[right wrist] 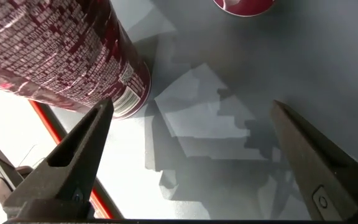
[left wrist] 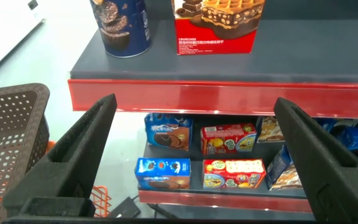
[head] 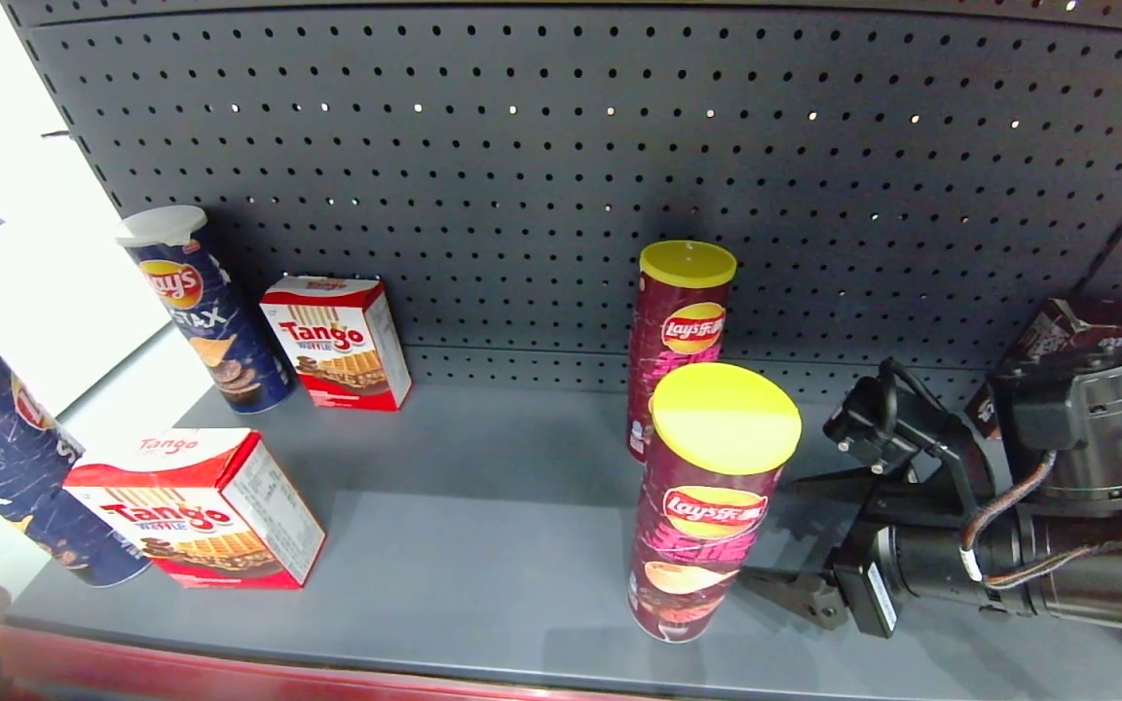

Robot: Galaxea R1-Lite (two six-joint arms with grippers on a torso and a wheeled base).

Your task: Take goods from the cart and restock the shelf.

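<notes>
Two in file, likely for tidy facing, rear can (head: 680, 341) behind front can (head: 707, 506); right gripper (head: 783, 531) splayed beside it, left gripper (left wrist: 194, 102) splayed, empty.

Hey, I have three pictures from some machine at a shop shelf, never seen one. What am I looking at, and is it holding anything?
It is a two-armed robot restocking a shop shelf. The large picture is from a camera on its head, looking down at the grey shelf. On it stand two maroon chip cans with yellow lids, two blue chip cans and two red wafer boxes. The black arm on the right ends in the right gripper, a two-fingered clamp, open beside the nearer maroon can. The other two pictures are from cameras on the wrists, looking out between the fingers. The left gripper is open too, facing the shelf's red front edge, a brown basket off to one side. Neither holds anything.
</notes>
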